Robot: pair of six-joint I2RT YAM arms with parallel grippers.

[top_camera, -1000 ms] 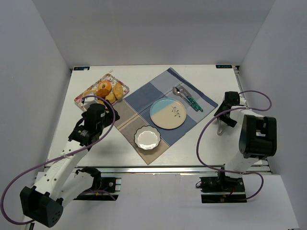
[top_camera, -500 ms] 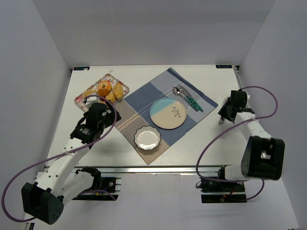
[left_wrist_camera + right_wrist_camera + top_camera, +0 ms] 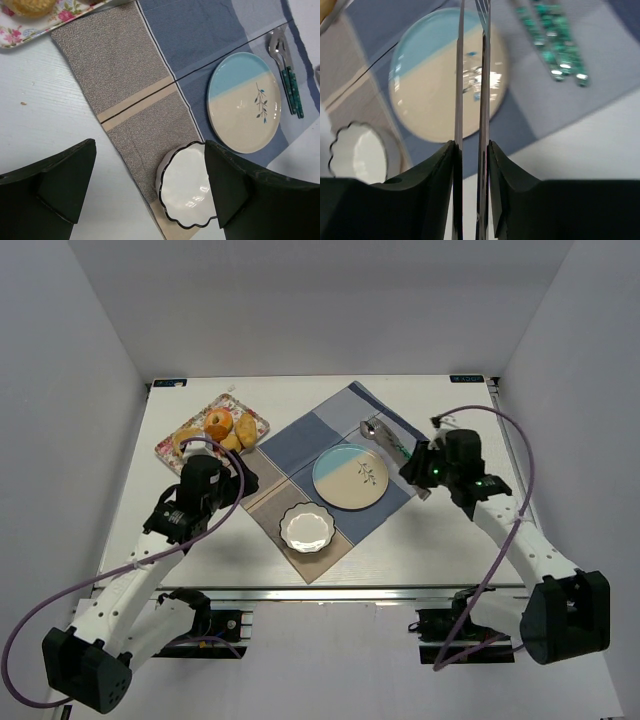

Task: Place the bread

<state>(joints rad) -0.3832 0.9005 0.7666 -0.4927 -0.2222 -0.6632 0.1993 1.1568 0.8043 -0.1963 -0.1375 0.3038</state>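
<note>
Your left fingers (image 3: 62, 182) spread wide above the cloth (image 3: 135, 90) beside the scalloped bowl (image 3: 187, 187), your right fingers (image 3: 427, 180) pinched on thin metal tongs (image 3: 459, 75) near the plate (image 3: 430, 95), bread (image 3: 245, 430) resting in the floral tray (image 3: 12, 35) at the far left of the surface (image 3: 390, 550).

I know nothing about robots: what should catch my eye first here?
A patchwork cloth lies cornerwise mid-table, carrying a blue-and-cream plate and a white scalloped bowl. At the far left, a floral tray holds the bread beside an orange doughnut. The right gripper pinches thin metal tongs just right of the plate.
</note>
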